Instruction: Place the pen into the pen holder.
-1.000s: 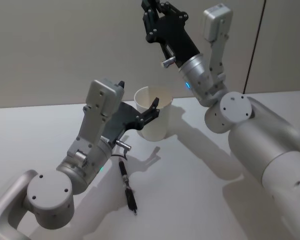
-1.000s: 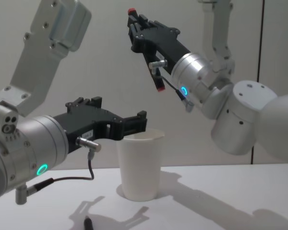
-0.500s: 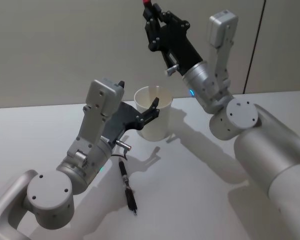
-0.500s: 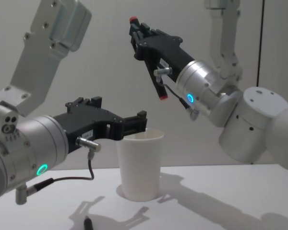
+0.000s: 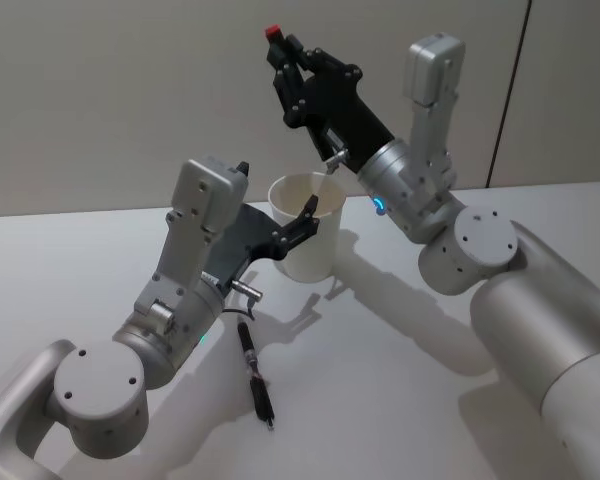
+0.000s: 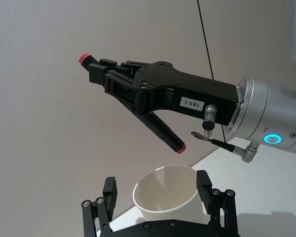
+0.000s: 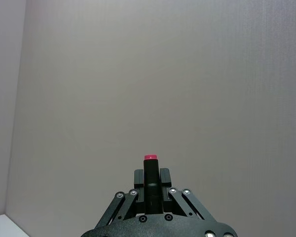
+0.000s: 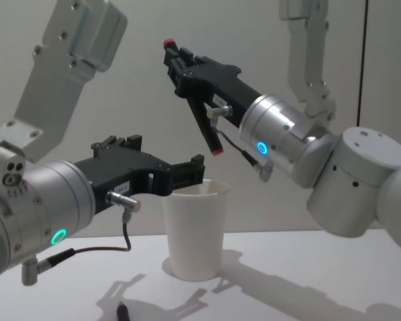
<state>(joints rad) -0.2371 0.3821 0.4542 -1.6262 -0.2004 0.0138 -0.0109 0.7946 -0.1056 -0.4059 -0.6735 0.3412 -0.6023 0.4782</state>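
My right gripper [image 8: 177, 55] is shut on the pen [image 8: 204, 122], a dark stick with red at both ends, held tilted in the air. Its lower red end hangs a little above the mouth of the pen holder [image 8: 194, 234], a plain white cup standing on the table. The left wrist view shows the pen [image 6: 160, 131] slanting down toward the cup [image 6: 167, 200]. In the right wrist view the pen [image 7: 150, 170] sits between the fingers. My left gripper [image 5: 277, 190] is open, one finger on each side of the cup [image 5: 310, 255] near its rim.
A second dark pen-like stick [image 5: 256, 378] lies on the white table [image 5: 400, 380] in front of the cup, under my left forearm. A thin cable [image 8: 97, 251] loops from the left wrist. A plain wall stands behind.
My right gripper has swung left and down with the pen, bringing its lower end closer over the cup. The left arm and the cup have stayed still.
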